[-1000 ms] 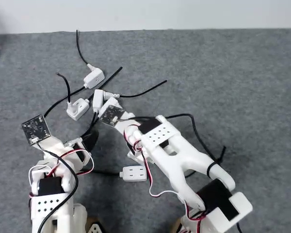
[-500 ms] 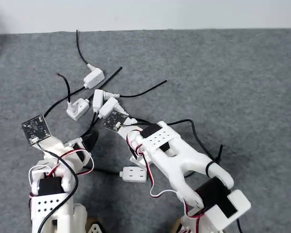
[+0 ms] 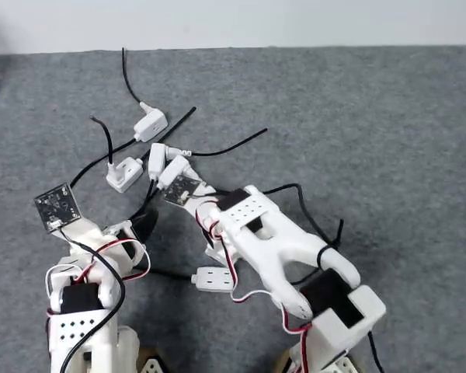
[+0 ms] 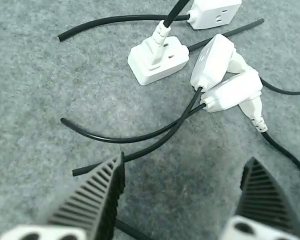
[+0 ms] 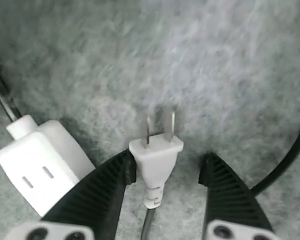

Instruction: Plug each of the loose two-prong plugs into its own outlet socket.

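My right gripper [image 5: 167, 162] is open and low over the grey carpet, one finger on each side of a loose white two-prong plug [image 5: 157, 150]. One finger touches the plug and the other stands a little apart from it. A white outlet socket [image 5: 40, 160] with two slots lies just beside them. My left gripper [image 4: 185, 162] is open and empty, back from a cluster of white sockets: one with a plug in it [image 4: 159, 60], two lying together [image 4: 212, 62] [image 4: 232, 90], and one farther off [image 4: 215, 12]. From above, the right arm [image 3: 248, 225] slants toward the sockets [image 3: 157, 159].
Black cords [image 3: 225, 148] trail across the carpet around the sockets. Between the two arms lies another white socket block [image 3: 215, 277] on its cord. The far and right parts of the carpet [image 3: 388, 132] are bare.
The right arm's wrist drew back slightly from the sockets, then came forward again, and its base end swung a little left. The left arm has kept still.
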You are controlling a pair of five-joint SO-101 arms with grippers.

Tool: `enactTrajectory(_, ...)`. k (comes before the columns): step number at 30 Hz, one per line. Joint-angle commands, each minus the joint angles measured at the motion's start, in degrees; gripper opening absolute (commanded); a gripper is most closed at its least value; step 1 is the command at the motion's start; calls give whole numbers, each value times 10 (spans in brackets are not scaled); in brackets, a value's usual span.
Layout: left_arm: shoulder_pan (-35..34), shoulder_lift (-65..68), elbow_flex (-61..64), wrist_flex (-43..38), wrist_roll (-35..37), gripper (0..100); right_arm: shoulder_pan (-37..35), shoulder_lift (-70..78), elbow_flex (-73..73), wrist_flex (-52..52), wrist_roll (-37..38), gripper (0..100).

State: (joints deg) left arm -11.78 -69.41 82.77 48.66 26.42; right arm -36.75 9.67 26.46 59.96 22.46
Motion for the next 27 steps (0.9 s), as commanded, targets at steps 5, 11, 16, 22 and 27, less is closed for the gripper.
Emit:
enactTrajectory(5,-4,-6,-2,2,-4,352,-22,28,-54,20,-3,119)
enactTrajectory(11,-4,-6,-2,1,-4,352,-73,28,-60,22,9,2)
enactTrajectory(16,-4,-6,-2,1,-4,352,-33,25,-62,23,40,8)
enactTrajectory(22,-4,-6,-2,1,-4,352,79,-54,-68,14,57,8)
enactTrajectory(27,-2,-6,-2,1,-4,352,124,-141,-70,14,135,8)
